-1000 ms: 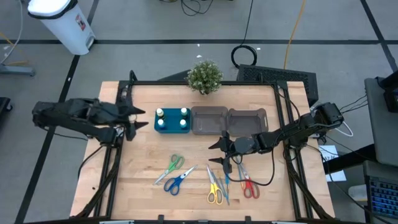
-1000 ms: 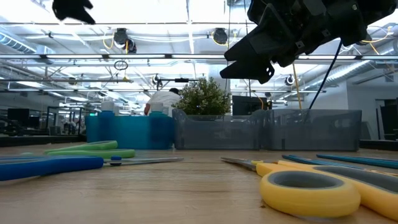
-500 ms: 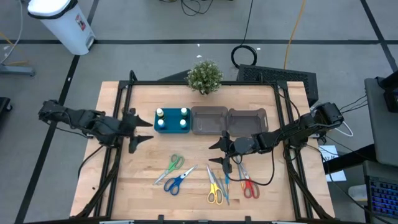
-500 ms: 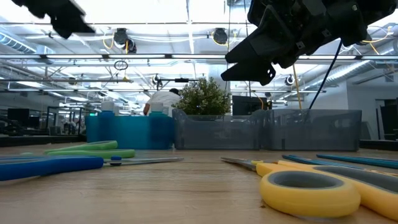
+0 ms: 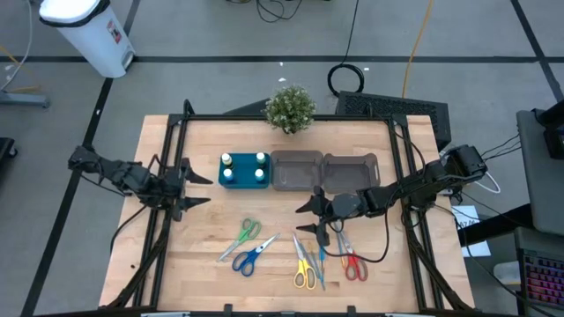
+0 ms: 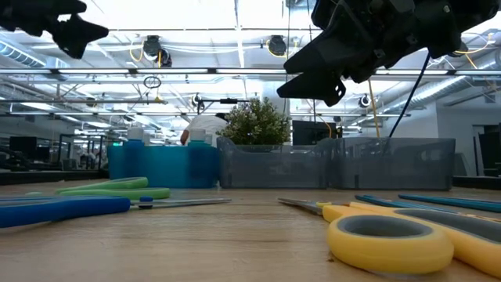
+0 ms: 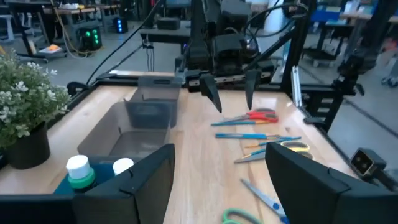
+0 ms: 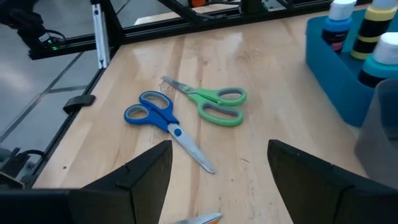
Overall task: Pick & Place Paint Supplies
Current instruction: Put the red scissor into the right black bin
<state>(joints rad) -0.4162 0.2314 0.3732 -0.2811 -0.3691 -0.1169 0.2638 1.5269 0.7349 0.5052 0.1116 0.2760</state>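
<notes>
My left gripper [image 5: 199, 189] is open and empty above the table's left part, left of the teal tray [image 5: 244, 182] that holds white-capped bottles [image 5: 227, 161]. My right gripper [image 5: 305, 218] is open and empty above the table's middle, just near of the grey bins [image 5: 324, 172]. Green scissors [image 5: 248, 232] and blue scissors [image 5: 250, 256] lie flat on the table left of it. Yellow scissors [image 5: 304, 269], red scissors [image 5: 352, 263] and thin blue sticks [image 5: 321, 261] lie below and near of it. The right wrist view shows the green scissors [image 8: 214, 102] and the blue scissors [image 8: 158, 118] ahead of its fingers.
A small potted plant [image 5: 291, 107] stands at the far edge, behind the bins. The black frame rails [image 5: 167, 220] run along the table's left and right sides. Bare wood lies between the tray and the green scissors. A white bin [image 5: 88, 31] stands on the floor off the table.
My left gripper has come down and moved a little toward the table's near edge, staying open, while its arm has stretched out lower over the left rail. My right gripper and all the supplies have kept still.
</notes>
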